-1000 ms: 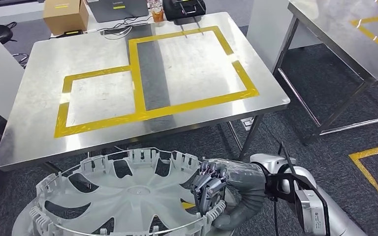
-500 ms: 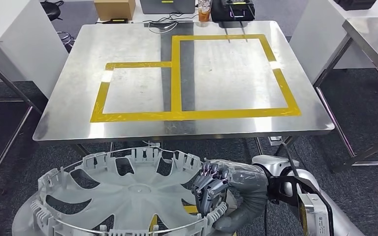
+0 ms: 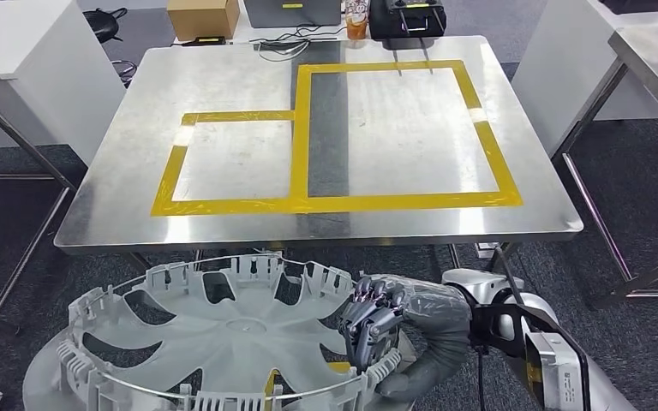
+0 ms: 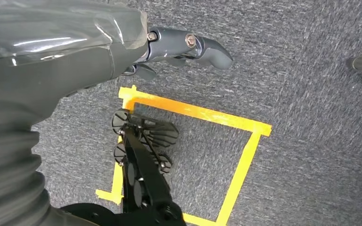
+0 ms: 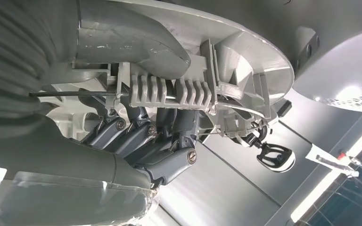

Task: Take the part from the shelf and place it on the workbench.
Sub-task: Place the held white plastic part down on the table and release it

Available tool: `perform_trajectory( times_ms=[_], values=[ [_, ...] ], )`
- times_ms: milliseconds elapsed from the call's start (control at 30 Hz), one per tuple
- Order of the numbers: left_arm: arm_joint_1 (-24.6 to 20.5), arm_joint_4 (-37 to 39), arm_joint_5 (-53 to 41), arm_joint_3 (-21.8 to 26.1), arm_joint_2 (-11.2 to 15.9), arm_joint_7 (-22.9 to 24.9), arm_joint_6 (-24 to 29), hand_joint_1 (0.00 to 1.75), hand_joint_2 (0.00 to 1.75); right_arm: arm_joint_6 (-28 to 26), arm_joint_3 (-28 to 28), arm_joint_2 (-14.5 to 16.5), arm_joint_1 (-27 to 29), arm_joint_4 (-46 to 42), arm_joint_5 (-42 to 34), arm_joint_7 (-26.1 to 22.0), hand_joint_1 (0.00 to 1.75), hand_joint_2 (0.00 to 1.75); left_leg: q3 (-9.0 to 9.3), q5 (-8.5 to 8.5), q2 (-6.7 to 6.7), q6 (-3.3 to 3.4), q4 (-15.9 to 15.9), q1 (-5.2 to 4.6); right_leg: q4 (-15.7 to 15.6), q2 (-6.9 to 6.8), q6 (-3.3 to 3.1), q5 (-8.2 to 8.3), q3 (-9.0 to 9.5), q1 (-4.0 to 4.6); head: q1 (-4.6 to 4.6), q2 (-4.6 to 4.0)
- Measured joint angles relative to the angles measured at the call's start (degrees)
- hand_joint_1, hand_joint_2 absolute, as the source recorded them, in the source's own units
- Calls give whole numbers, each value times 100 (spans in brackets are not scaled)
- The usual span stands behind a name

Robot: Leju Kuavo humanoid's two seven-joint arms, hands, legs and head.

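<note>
**Bench squared up ahead, part held low**

Swinging round over the last second, the robot's view now faces the bench point(image 3: 120, 214) nearly straight on, while the part point(image 3: 214, 342) sits just as it did. The right hand point(image 3: 375, 330) curls over the part's near rim, fingers point(image 5: 169, 136) inside, thumb outside, probably keeping the wide disc level. Ahead of that hand lies the yellow tape outline point(image 3: 308, 204). The left hand point(image 4: 179, 47) hangs over carpet, holding nothing, fingers loosely apart.

Matt grey plastic part point(image 3: 214, 338); brushed, shiny steel workbench point(image 3: 103, 205); rough grey carpet point(image 4: 311, 117).
</note>
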Motion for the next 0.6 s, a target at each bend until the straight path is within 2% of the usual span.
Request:
perform_trajectory(
  times_ms=[33,100,133,200,300,367,433,467,500,533,600],
  values=[
    [2,0,0,-14,1,-10,-4,0,175,6,-8,1,14,-1,-3,1,175,175,56,131,5,20,-146,-3,0,-1,-6,-17,20,12,-1,0],
    [2,1,0,-44,20,-27,-11,0,175,14,-27,9,26,-10,-3,3,175,175,440,487,39,115,-914,-33,-4,-5,-5,-52,76,35,1,0],
    [-3,2,0,-58,32,-33,-11,0,175,14,-38,13,27,-17,-3,5,175,175,622,581,71,165,-1263,-56,-6,-8,8,-70,97,55,3,0],
    [-14,3,0,-88,60,-46,-9,0,175,14,-68,25,35,-31,-3,8,175,175,796,588,117,248,-1609,-103,2,-15,61,-78,126,69,3,0],
    [-3,4,0,-111,72,-65,2,0,175,14,-117,33,69,-51,-14,8,175,175,942,582,79,340,-1737,-100,104,-22,178,-60,129,60,3,0],
    [1,4,0,-117,74,-77,-7,0,175,15,-141,31,78,-69,-25,7,175,175,1057,593,51,381,-1777,-79,441,-13,177,-234,-40,46,15,0],
    [1,4,0,-139,67,-87,-35,0,175,19,-161,27,105,-81,-40,4,175,175,1079,570,24,402,-1780,-78,1149,-1,175,-486,-446,30,21,0],
    [6,4,0,-156,62,-92,-47,0,175,24,-167,23,125,-84,-48,3,175,175,1089,550,6,404,-1779,-76,1459,1,200,-567,-665,18,21,0],
    [13,4,0,-174,57,-96,-55,0,175,32,-172,20,141,-85,-55,3,175,175,1111,521,-15,396,-1778,-72,1589,1,248,-563,-803,1,21,0],
    [22,4,0,-190,51,-103,-58,0,175,40,-173,17,152,-87,-62,2,175,175,1149,486,-36,379,-1776,-65,1491,1,312,-460,-826,-22,22,0],
    [36,4,0,-210,40,-115,-69,0,175,53,-174,10,161,-89,-69,2,175,175,1262,389,-70,326,-1774,-48,759,0,459,-41,-592,-76,24,0]
  ],
)
